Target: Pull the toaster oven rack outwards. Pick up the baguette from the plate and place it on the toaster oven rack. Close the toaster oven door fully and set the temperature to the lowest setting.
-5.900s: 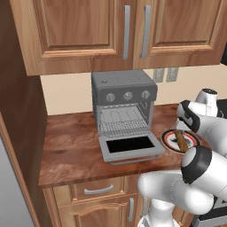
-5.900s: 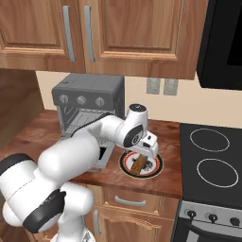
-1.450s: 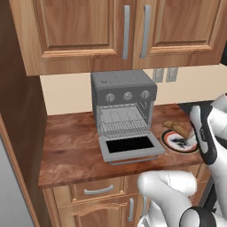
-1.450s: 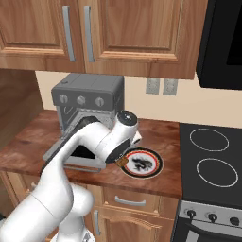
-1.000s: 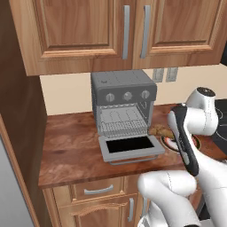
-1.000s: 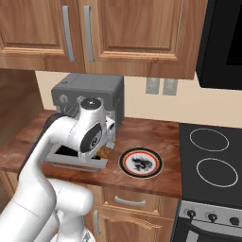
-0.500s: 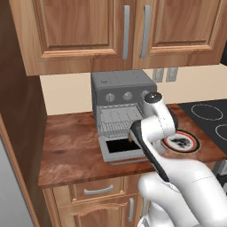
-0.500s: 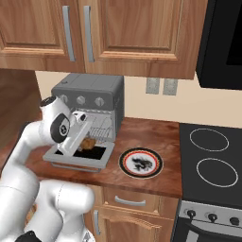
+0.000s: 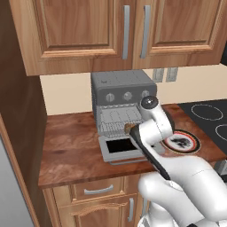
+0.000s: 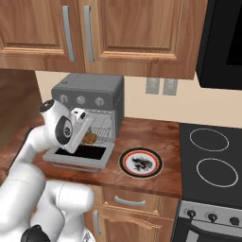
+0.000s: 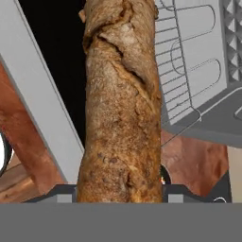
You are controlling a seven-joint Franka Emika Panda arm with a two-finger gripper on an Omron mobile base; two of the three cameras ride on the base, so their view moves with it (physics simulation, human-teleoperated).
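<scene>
The baguette [image 11: 120, 104] is clamped between the jaws of the gripper [image 10: 84, 133], carried in the air over the dropped oven door [image 9: 119, 147] and just in front of the rack [image 9: 116, 120]. In the hand view the loaf runs lengthwise away from the camera, its crust cracked and rough, held at its near end. It is probably light and stiff, with a crust that grips well but could crumble under a hard squeeze; held by one end, the far end may sag or swing a little. The rack looks drawn part-way out of the toaster oven [image 10: 87, 97], its wire grid to the right of the loaf in the hand view. Room is tight: the cavity roof and the knob panel sit low above the rack, and the open door lies on the worktop [image 9: 71, 148] below, so the loaf should go in low and level. The plate [image 10: 141, 162] lies bare to the right, close beside the door.
</scene>
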